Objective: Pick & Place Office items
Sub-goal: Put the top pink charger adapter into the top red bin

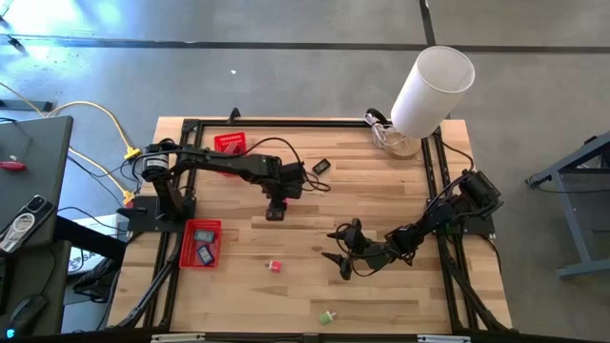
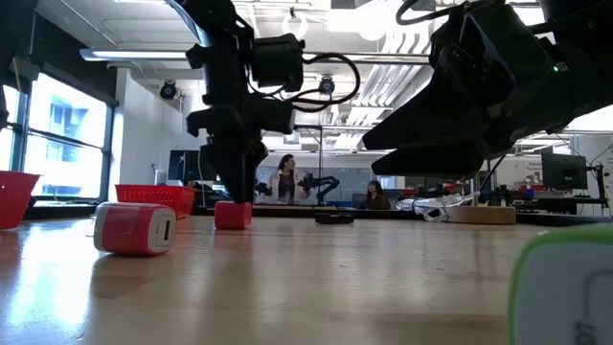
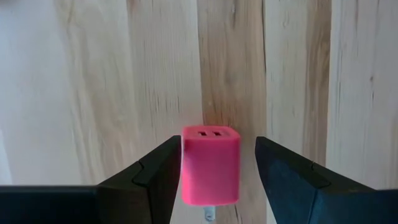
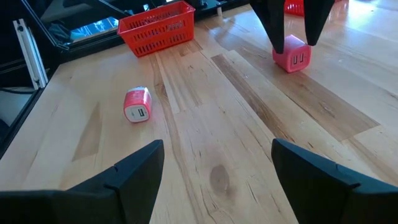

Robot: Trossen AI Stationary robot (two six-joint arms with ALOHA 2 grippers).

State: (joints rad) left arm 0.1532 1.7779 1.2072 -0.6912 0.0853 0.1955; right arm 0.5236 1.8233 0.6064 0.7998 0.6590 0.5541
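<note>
A pink charger block (image 3: 210, 165) lies on the wooden table near its middle, also visible as the pink block (image 1: 275, 215) from above. My left gripper (image 3: 217, 148) points down over it, open, with one finger on each side of the block. My right gripper (image 4: 217, 168) hovers open over bare wood toward the right, with nothing between its fingers. A red-and-white block (image 4: 137, 104) lies loose toward the near edge. A green-and-white piece (image 1: 327, 316) sits by the near edge, and a black piece (image 1: 321, 166) farther back. My left gripper has one finger (image 3: 163, 171) right beside the pink block's side (image 3: 185, 168); whether they touch I cannot tell. A gap shows between the other finger and the block. The fingers come from above, and the block lies on the table.
A red mesh basket (image 1: 186, 250) with small items stands at the near left, and another red basket (image 1: 229, 143) at the far left. A big white cylinder (image 1: 434, 90) lies at the far right corner. Black frame rails line the table edges. Bare wood lies between the grippers.
</note>
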